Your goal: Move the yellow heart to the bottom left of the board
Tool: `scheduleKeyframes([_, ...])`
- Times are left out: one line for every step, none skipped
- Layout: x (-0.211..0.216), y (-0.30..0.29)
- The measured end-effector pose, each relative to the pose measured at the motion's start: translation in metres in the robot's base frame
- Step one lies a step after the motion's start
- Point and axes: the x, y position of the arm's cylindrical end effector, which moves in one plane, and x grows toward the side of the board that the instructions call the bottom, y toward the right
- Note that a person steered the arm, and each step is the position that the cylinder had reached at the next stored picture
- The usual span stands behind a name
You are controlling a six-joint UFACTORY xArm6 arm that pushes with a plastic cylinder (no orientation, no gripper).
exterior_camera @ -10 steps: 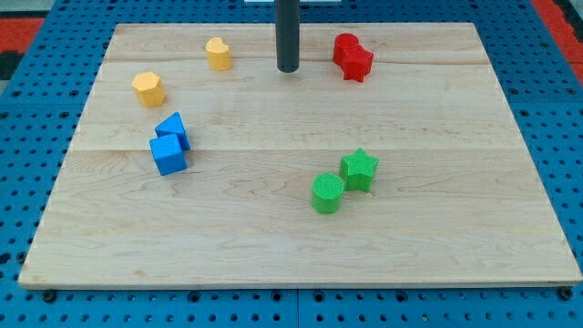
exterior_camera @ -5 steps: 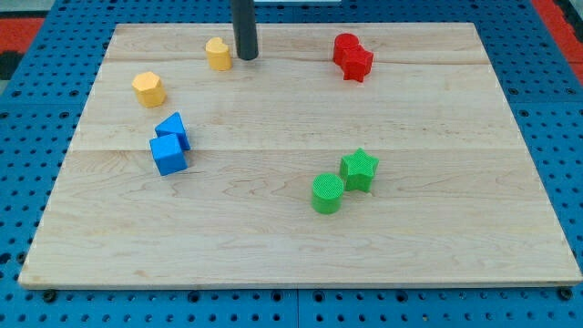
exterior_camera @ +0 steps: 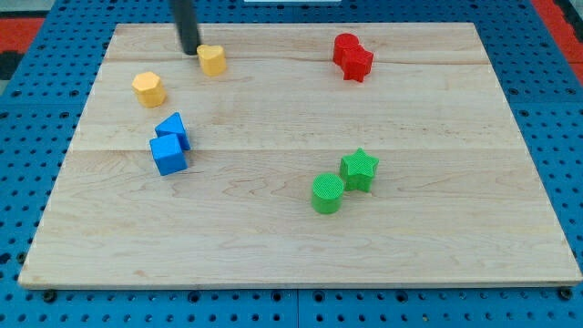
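The yellow heart sits near the view's top left of the wooden board. My tip stands just left of and slightly above the heart, close to it or touching; I cannot tell which. The dark rod rises out of the view's top. A yellow hexagon block lies lower left of the heart.
Two blue blocks touch each other at the view's left middle. Two red blocks sit together at the top right. A green star and a green cylinder sit together right of centre.
My tip has moved left along the top, from the heart's right side to its left. The yellow heart has shifted slightly left and down. Other blocks have not moved.
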Motion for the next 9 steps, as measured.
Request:
scheduleKeyframes([0.055, 0.049])
scheduleKeyframes([0.083, 0.094])
scheduleKeyframes([0.107, 0.130])
scheduleKeyframes([0.160, 0.092])
scheduleKeyframes([0.214, 0.087])
scheduleKeyframes([0.221, 0.122])
scheduleKeyframes([0.255, 0.071])
scheduleKeyframes([0.258, 0.015])
scheduleKeyframes([0.262, -0.042])
